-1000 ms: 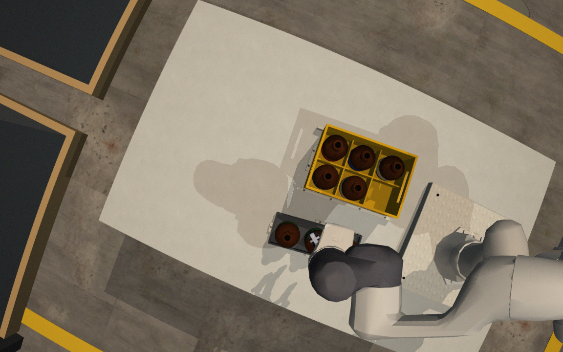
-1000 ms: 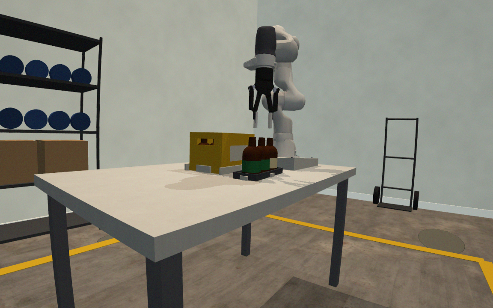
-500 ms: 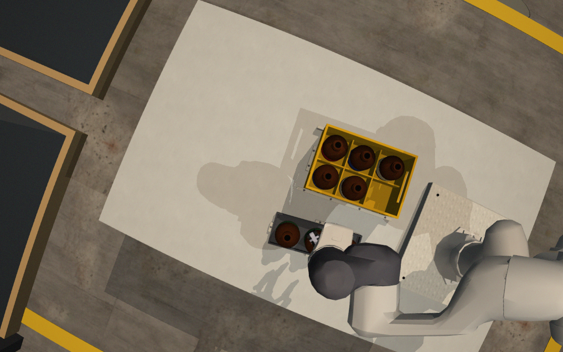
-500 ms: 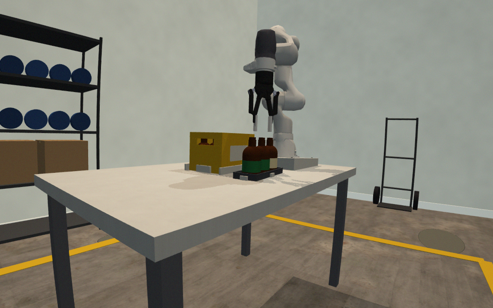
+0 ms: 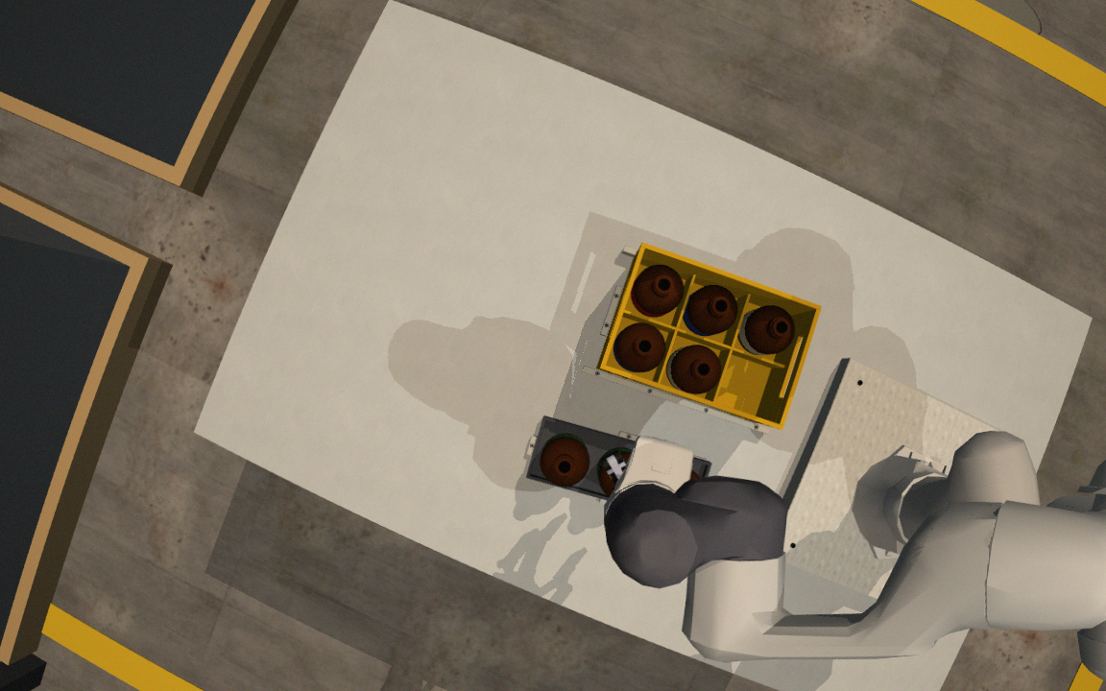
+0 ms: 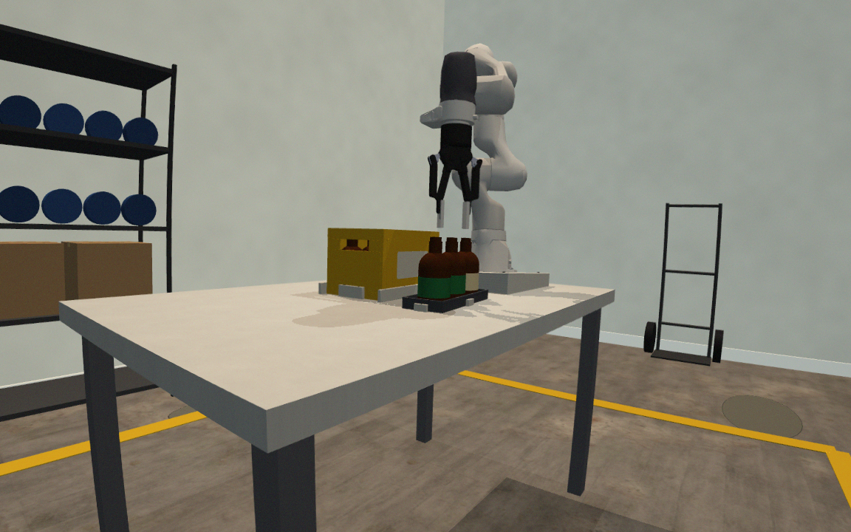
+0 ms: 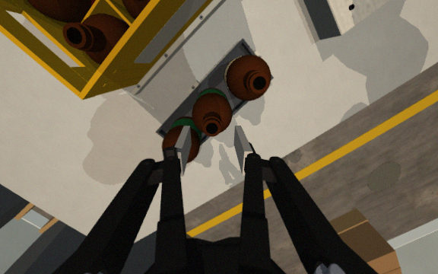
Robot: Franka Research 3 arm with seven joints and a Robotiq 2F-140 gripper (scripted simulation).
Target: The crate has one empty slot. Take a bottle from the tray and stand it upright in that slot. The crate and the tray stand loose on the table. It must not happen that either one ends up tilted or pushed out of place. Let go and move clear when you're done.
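Three bottles stand upright in a row in the dark tray (image 6: 415, 305), near one long edge of the table (image 6: 270, 370); the yellow crate (image 5: 800, 361) sits just beside it with five slots filled and one corner slot (image 5: 746, 382) empty, on the side toward the robot base. Gripper (image 6: 450, 219) hangs above the tray, pointing straight down, fingers partly spread with nothing between them, clear of the bottle tops. In the wrist view the gap lines up roughly with the middle bottle (image 7: 211, 114); one fingertip (image 7: 182, 146) overlaps the end bottle (image 7: 171, 142) in the picture, but that's just height offset, no contact. My read: it's pre-set to a width a bit over neck size so it can drop past the neighbours without knocking them, since the three stand close together. Vertical approach makes sense, keeps the bottle upright for the slot. Risk: tray and crate are loose, so a sideways nudge on descent would shift them. Next it needs a straight descent and a close on the neck.
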